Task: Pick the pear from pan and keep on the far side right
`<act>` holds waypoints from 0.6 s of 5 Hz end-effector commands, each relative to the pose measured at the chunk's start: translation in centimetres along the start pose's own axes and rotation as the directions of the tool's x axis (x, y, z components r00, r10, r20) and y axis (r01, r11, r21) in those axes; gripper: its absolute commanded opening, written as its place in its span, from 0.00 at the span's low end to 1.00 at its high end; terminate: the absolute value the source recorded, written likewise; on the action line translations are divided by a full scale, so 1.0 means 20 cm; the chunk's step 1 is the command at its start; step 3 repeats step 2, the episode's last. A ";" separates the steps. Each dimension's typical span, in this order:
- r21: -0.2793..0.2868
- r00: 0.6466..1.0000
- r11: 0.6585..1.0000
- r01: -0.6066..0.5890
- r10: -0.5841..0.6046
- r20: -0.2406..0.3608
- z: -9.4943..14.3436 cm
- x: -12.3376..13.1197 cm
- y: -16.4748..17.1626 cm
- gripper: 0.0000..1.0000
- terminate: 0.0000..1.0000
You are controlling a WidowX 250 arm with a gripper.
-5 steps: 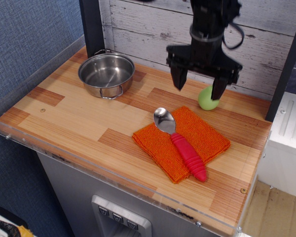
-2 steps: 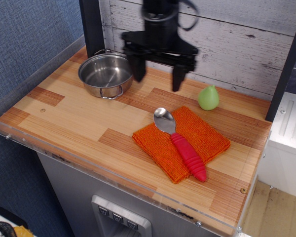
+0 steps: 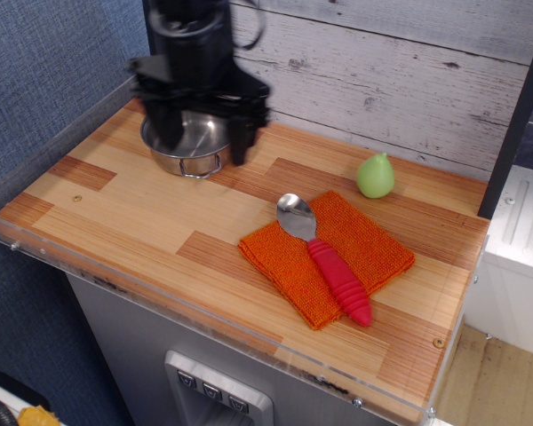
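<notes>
You have the gripper [image 3: 200, 133] hanging above the pan [image 3: 188, 142] at the far left of the wooden counter [image 3: 142, 213], with its two dark fingers [image 3: 241, 135] spread wide apart and nothing between them. The frame blurs the arm a little, so you cannot read the fingertips sharply, but the gap between them is plain, and one finger sits over the pan's left side while the other stands at its right edge. You can see only part of the pan beneath the gripper: its shiny steel wall, a bit of the inside, and the thin wire loop handle facing the front. The pear [image 3: 375, 176] is out of the pan; it stands upright on the bare wood at the far right of the counter, near the whitewashed plank wall [image 3: 382, 71], its pointed top up, well apart from the gripper and from the pan. Just in front of the pear lies an orange cloth [image 3: 373, 248], set at an angle, not touching the fruit. On that cloth rests a spoon [image 3: 324, 257] with a steel bowl and a red handle, the bowl pointing toward the back and reaching past the cloth's far edge, the handle running toward the front right.
</notes>
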State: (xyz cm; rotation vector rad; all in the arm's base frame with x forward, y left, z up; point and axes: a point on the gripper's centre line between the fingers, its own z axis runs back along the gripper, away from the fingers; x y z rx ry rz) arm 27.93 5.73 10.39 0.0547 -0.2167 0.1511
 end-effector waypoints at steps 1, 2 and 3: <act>-0.029 0.997 0.998 0.064 -0.065 -0.037 0.08 -0.12 0.14 1.00 0.00; -0.046 1.000 0.999 0.029 -0.029 0.002 0.12 -0.17 0.21 1.00 1.00; -0.046 1.000 0.999 0.029 -0.029 0.002 0.12 -0.17 0.21 1.00 1.00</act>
